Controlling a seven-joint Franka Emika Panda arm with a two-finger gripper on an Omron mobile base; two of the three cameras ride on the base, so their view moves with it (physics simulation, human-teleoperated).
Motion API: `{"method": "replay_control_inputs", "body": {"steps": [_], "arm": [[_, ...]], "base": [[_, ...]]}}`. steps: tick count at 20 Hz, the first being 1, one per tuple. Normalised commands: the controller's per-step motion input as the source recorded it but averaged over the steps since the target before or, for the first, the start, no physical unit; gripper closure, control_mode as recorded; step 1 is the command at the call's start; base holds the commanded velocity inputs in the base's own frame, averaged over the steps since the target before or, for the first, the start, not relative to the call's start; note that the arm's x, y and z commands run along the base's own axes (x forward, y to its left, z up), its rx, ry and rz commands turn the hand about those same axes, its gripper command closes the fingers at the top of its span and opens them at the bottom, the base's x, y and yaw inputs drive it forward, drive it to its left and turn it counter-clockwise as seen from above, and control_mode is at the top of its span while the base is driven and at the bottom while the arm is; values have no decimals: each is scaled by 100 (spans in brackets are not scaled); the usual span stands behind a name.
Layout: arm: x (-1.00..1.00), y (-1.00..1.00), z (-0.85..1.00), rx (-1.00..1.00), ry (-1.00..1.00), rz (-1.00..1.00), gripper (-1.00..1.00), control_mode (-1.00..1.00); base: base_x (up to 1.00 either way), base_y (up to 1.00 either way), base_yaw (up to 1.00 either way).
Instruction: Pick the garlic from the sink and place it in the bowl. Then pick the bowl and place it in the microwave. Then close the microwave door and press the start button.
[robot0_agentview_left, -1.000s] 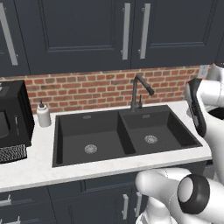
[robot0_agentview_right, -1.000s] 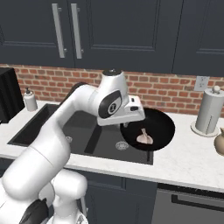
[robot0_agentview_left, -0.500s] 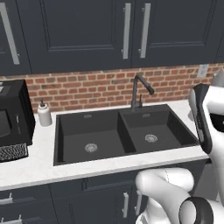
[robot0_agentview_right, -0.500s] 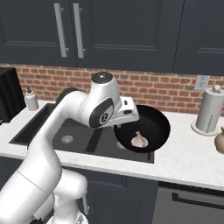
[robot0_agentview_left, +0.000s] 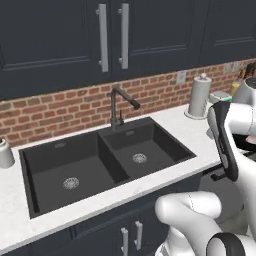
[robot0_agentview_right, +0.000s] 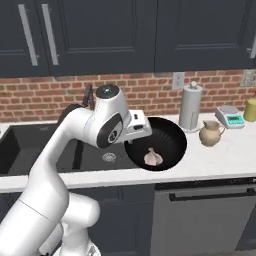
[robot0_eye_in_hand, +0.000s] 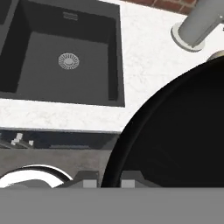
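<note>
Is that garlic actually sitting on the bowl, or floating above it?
Touching. In the right base view the garlic lies on the inner floor of the black bowl, with no gap beneath it.

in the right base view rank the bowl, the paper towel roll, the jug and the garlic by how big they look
1. bowl, clearly largest.
2. paper towel roll.
3. jug.
4. garlic, smallest.
The bowl sits nearer the camera than the roll and jug, which may inflate it a little.

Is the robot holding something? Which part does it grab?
Yes, the gripper is holding the bowl by its rim, with the garlic inside it.
</note>
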Motion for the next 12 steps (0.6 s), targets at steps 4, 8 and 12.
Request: {"method": "replay_control_inputs", "body": {"steps": [4,8,12], "arm": [[0,0,0,0,0,0,100,100],[0,0,0,0,0,0,100,100],[0,0,0,0,0,0,100,100]], "base": [[-10,0,-72],[0,-17,-68],[0,-52,-55]]}}
